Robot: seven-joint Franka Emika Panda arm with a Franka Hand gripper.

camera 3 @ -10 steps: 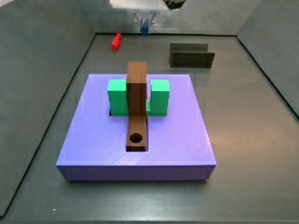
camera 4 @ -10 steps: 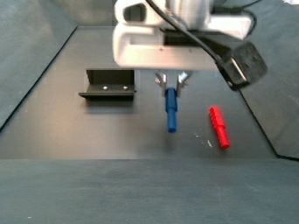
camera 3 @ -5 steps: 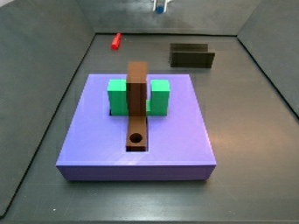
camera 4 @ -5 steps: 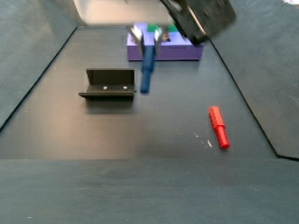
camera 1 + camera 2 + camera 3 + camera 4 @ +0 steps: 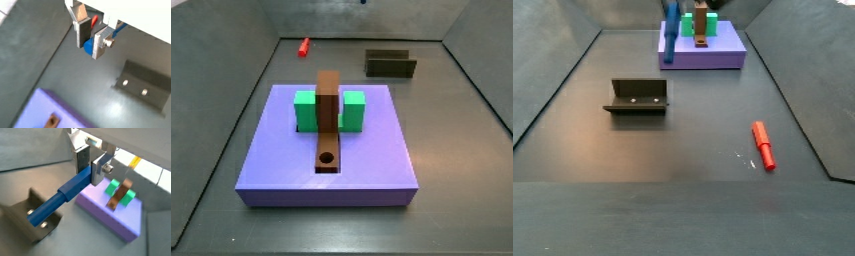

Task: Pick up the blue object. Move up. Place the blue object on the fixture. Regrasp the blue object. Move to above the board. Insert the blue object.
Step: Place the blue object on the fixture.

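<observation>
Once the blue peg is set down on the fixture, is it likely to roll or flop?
The blue object looks rigid: it juts straight from the gripper, held at one end, without sagging. It seems light, since that end pinch carries it. Laid down loose it might roll, so the fixture probably has to cradle it.

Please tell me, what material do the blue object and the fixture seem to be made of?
The blue object, held in the gripper above the floor, looks like smooth matte plastic: even colour, soft highlights. The fixture on the floor looks like dark metal, dull finish, with two pale screw heads; painted plastic is possible.
</observation>
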